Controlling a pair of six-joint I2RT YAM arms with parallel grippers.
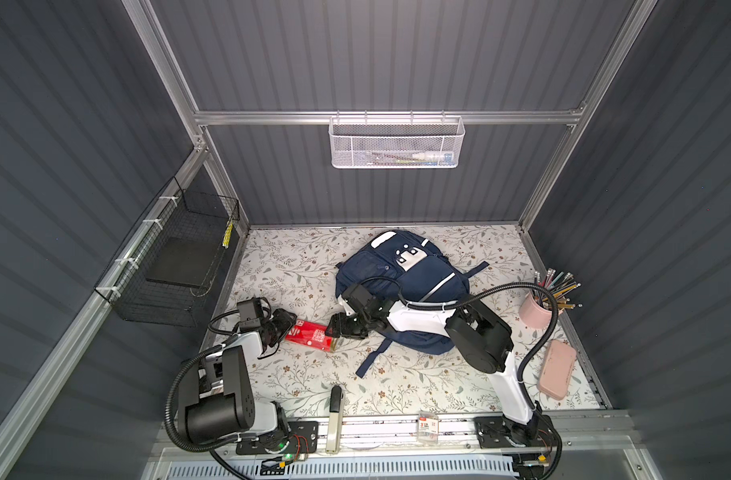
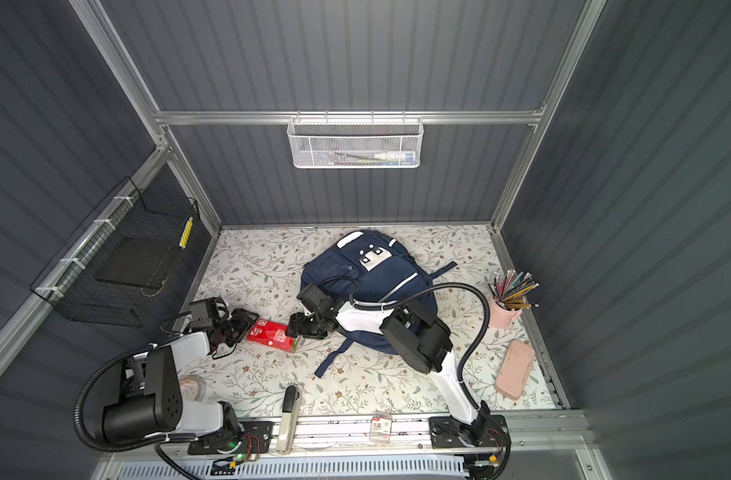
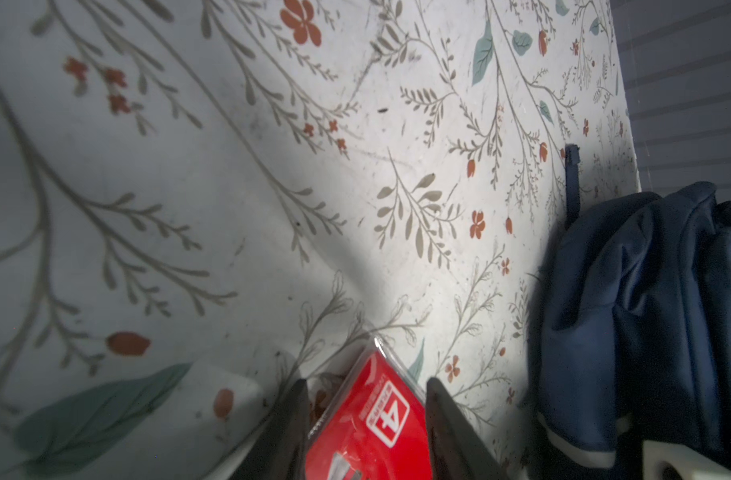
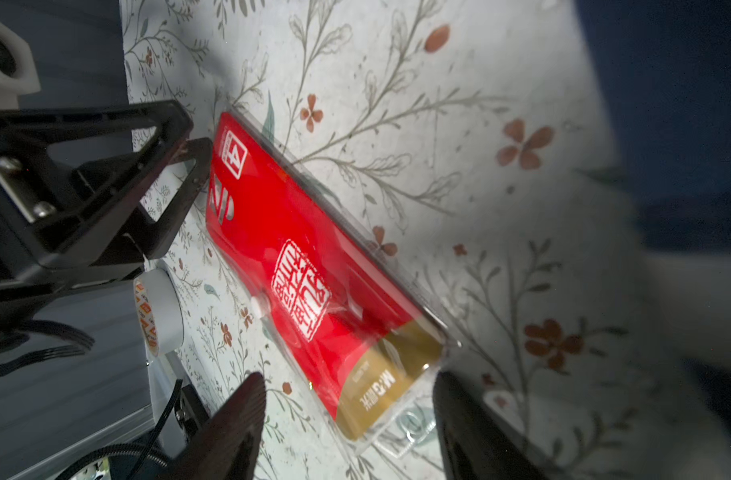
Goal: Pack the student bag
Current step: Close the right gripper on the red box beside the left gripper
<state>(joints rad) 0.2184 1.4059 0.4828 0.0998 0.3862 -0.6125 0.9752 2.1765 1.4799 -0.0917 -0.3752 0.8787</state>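
The student bag [image 1: 397, 282] [image 2: 376, 278], navy with white stripes, lies flat mid-table, partly under my right arm; its side shows in the left wrist view [image 3: 646, 311]. A red pack in clear plastic [image 1: 310, 334] [image 2: 272, 334] [image 4: 297, 249] lies on the floral table left of the bag. My left gripper [image 1: 287, 326] [image 3: 366, 380] is at the pack's red end [image 3: 364, 424], part open, not yet holding it. My right gripper [image 1: 332, 330] [image 4: 349, 376] straddles the pack's gold end, open, with table showing between one finger and the pack.
A pink cup of pencils [image 1: 536, 311] and a pink case [image 1: 557, 368] sit at the right edge. A stapler [image 1: 334, 415] and small packet [image 1: 428, 426] lie at the front. A tape roll [image 2: 193, 386] sits by the left arm. Wire baskets [image 1: 177, 266] [image 1: 397, 143] hang on the walls.
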